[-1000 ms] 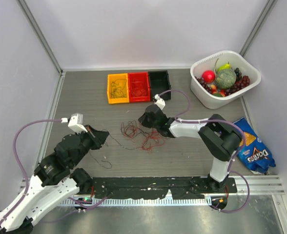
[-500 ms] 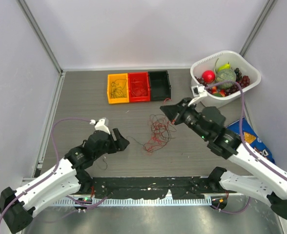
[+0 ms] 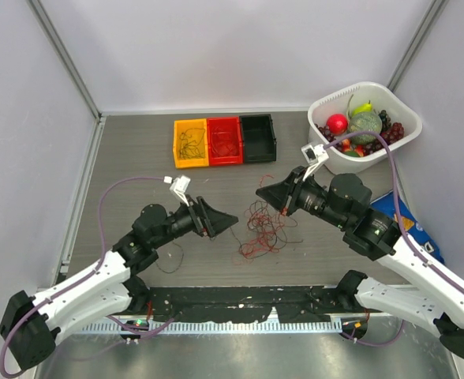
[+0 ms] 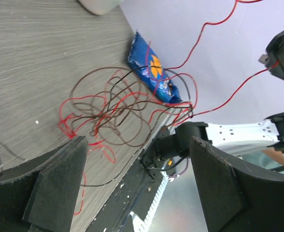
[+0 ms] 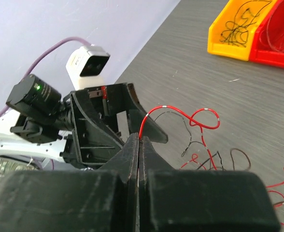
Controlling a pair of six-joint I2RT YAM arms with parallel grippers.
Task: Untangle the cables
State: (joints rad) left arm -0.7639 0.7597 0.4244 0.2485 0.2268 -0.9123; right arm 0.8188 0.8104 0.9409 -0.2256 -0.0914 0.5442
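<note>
The cables lie as a loose tangle of thin red and dark loops on the table between the two arms; in the left wrist view the cables sit just ahead of the fingers. My right gripper hovers above the tangle, shut on a red cable that arcs out of its tip. That red strand rises steeply from the pile. My left gripper points at the tangle from the left, open, with nothing between its fingers.
Yellow bin, red bin and black bin stand at the back, the first two holding wires. A white basket of fruit sits back right, a blue chip bag at the right. A loose dark wire lies near the left arm.
My left gripper has opened and swung right toward the tangle. The right arm has lifted a red strand, and the tangle has shifted right.
</note>
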